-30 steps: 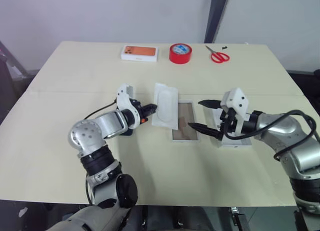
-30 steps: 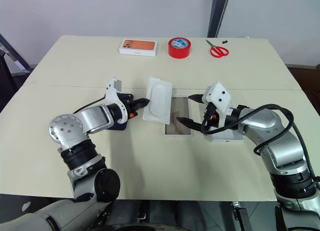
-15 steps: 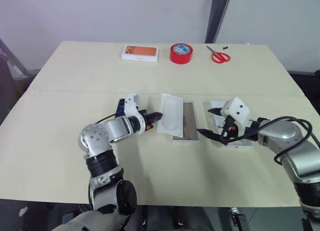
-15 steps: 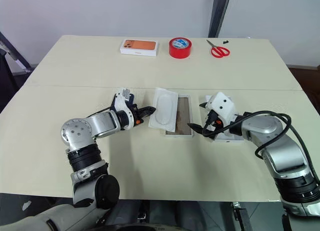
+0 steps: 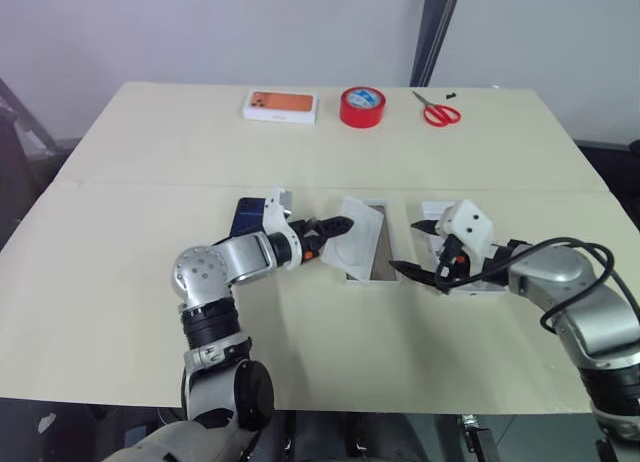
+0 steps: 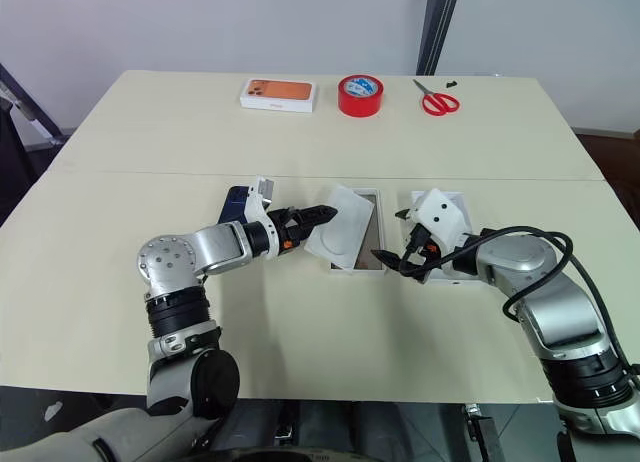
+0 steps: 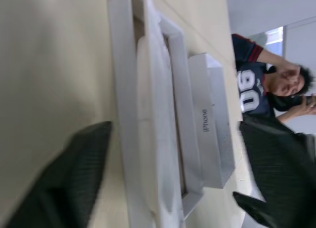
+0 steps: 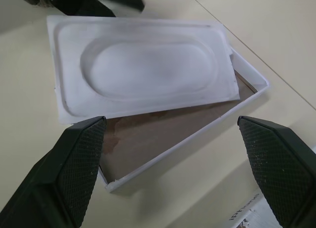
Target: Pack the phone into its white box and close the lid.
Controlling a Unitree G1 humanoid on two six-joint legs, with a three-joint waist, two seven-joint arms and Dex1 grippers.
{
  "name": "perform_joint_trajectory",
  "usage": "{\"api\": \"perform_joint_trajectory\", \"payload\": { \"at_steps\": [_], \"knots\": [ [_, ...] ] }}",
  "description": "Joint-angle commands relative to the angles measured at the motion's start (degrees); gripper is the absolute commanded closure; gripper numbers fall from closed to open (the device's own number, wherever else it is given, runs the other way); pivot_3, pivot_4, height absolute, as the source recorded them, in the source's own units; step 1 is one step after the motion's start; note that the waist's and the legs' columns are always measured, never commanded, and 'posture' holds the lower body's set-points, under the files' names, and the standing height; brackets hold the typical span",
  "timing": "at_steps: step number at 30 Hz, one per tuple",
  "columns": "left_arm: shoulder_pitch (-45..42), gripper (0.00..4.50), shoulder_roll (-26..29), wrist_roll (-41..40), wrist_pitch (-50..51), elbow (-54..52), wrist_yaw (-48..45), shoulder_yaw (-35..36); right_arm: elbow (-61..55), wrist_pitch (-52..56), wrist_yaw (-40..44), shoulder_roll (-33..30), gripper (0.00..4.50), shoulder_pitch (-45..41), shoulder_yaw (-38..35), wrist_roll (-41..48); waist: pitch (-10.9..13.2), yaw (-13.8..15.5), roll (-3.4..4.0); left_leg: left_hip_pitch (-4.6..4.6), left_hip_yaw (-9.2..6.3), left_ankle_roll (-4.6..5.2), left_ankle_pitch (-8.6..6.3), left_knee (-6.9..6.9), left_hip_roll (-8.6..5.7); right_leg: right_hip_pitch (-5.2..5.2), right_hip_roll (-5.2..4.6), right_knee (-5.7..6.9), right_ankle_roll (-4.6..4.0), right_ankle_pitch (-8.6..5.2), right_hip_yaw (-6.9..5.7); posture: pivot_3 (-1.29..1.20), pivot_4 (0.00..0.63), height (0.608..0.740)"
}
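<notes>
- While your left gripper (image 6: 325,213) hovers at the insert's (image 6: 340,234) near edge, its fingers stand spread with nothing between them.
- Just past those fingertips you have the insert, a flat white sheet with an oval recess, lying tilted across the box (image 8: 207,127).
- You can see the box as a shallow white base, with its brownish floor showing under the insert.
- Your right gripper (image 5: 415,250) sits at the box's other side, fingers spread wide and empty.
- Right under that gripper lies the lid (image 7: 212,134), white, with "iPhone" printed on its side wall.
- Behind your left wrist you have the phone (image 5: 248,217), a dark navy slab flat on the table (image 5: 150,162).
</notes>
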Motion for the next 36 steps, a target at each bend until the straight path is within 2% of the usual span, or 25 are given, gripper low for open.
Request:
{"api": "perform_joint_trajectory", "payload": {
  "at_steps": [1, 2, 6, 11, 17, 24, 36],
  "knots": [
    [-1.2, 0.3, 2.8, -4.2, -0.4, -4.8, -1.9, 2.0, -2.3, 1.7, -1.9, 1.4, 0.0, -3.5, 0.7, -0.2, 0.0, -0.2, 0.0, 0.0, 0.0, -0.01, 0.01, 0.0, 0.01, -0.01, 0.01, 0.01, 0.0, 0.0, 0.0, 0.0, 0.15, 0.725],
    [-0.8, 0.3, 4.7, -4.3, -0.6, -5.8, -2.5, 1.9, -1.7, 2.7, -2.7, 2.0, 0.0, -4.7, 1.2, -0.6, 0.0, -0.3, 0.01, 0.0, 0.0, -0.03, 0.02, -0.01, 0.01, -0.03, 0.01, 0.03, 0.0, 0.0, 0.0, 0.0, 0.15, 0.725],
    [2.2, 0.23, 12.8, -3.1, -4.2, -9.9, -6.6, -0.5, 0.7, 6.9, -5.6, 5.0, 1.92, -9.2, 3.8, -1.7, 0.0, -1.1, 0.02, 0.02, -0.01, -0.15, 0.09, -0.04, 0.02, -0.05, 0.02, 0.08, 0.0, 0.0, 0.01, 0.0, 0.15, 0.725],
    [10.2, 0.23, 25.4, 1.8, -13.9, -15.2, -16.5, -7.9, 4.3, 9.0, -9.1, 9.5, 4.48, -14.4, 9.5, -5.5, 0.0, -1.2, 0.03, 0.02, -0.01, -0.2, 0.11, -0.06, 0.02, -0.07, 0.01, 0.08, -0.01, 0.0, 0.01, 0.0, 0.15, 0.725],
    [21.6, 0.23, 38.5, 8.2, -28.8, -22.6, -32.1, -16.3, 11.6, 9.5, -14.3, 13.9, 4.48, -20.0, 15.6, -13.2, 0.0, -1.3, 0.05, 0.0, 0.0, -0.21, 0.11, -0.13, 0.02, -0.12, -0.06, 0.03, -0.04, -0.01, 0.01, 0.0, 0.15, 0.725],
    [30.8, 0.23, 46.9, 14.2, -39.2, -23.7, -41.6, -20.7, 20.3, 7.4, -17.3, 18.2, 4.48, -23.4, 20.0, -19.8, 0.0, -1.6, 0.1, 0.0, 0.0, 0.08, -0.06, -0.21, 0.03, -0.17, -0.13, 0.0, -0.06, -0.02, 0.01, 0.0, 0.15, 0.725],
    [32.9, 0.23, 45.5, 15.7, -41.6, -24.2, -40.9, -22.7, 25.0, -2.5, -17.6, 16.6, 4.48, -25.7, 24.0, -31.4, 0.0, -1.6, 0.14, -0.01, 0.0, 0.15, -0.09, -0.22, 0.03, -0.2, -0.15, 0.02, -0.05, -0.01, 0.0, 0.0, 0.15, 0.725]
  ]
}}
